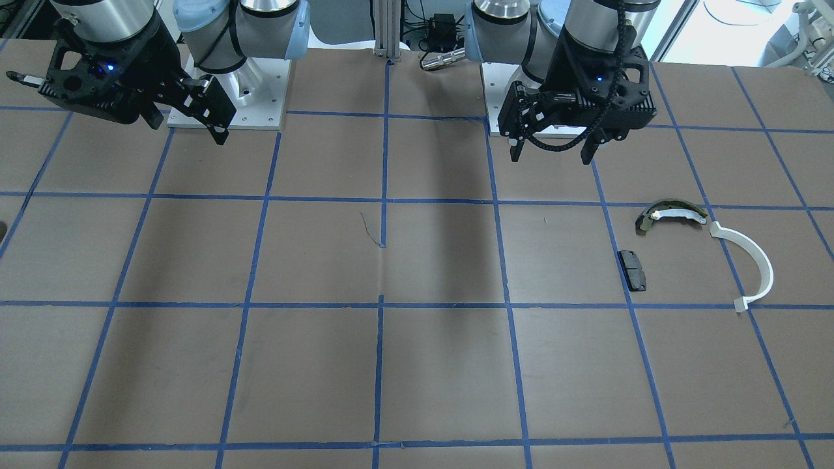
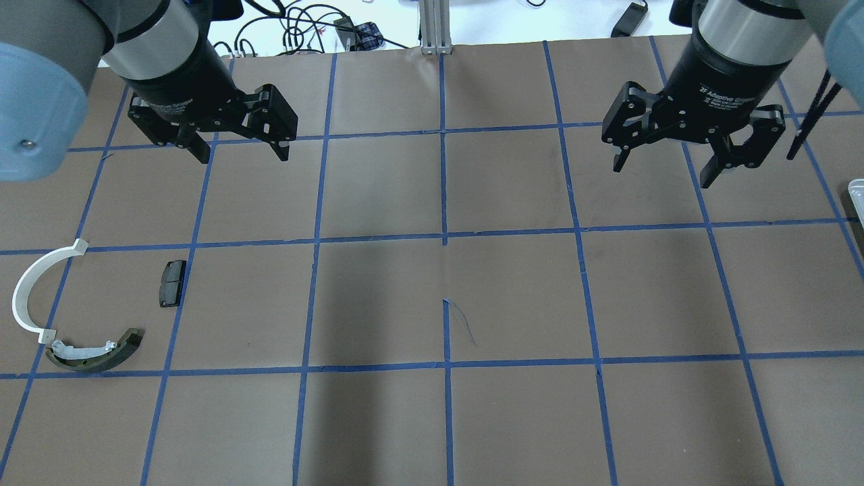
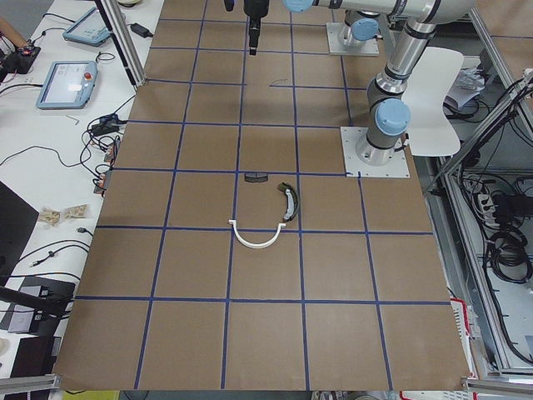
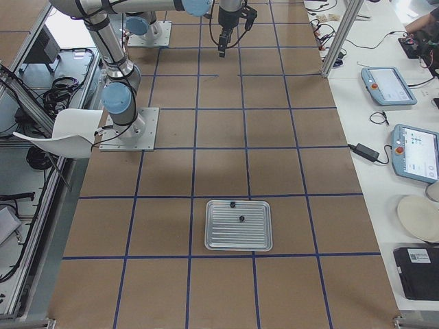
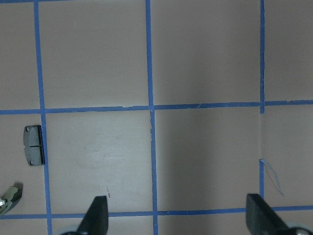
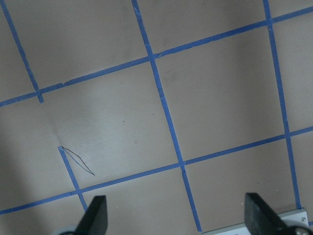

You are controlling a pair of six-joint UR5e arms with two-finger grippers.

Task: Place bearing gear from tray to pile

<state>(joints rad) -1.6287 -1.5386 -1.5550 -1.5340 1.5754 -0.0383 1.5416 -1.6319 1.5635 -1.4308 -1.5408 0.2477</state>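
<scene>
The silver tray point(image 4: 239, 236) lies on the table in the exterior right view, with two small dark parts point(image 4: 241, 218) on it, too small to identify. The pile lies on the robot's left: a white half-ring point(image 2: 27, 290), an olive-and-white brake shoe point(image 2: 94, 354) and a black pad point(image 2: 171, 283). My left gripper point(image 2: 243, 156) is open and empty, high above the table beyond the pad. My right gripper point(image 2: 663, 172) is open and empty, high over the right half. The corner of my right arm's base plate shows in the right wrist view.
The brown table point(image 2: 445, 297) carries a grid of blue tape lines. A loose tape strand point(image 2: 462, 324) lies near the middle. The arm bases point(image 1: 228, 98) stand at the robot's edge. Tablets and cables point(image 4: 411, 151) lie beyond the far edge.
</scene>
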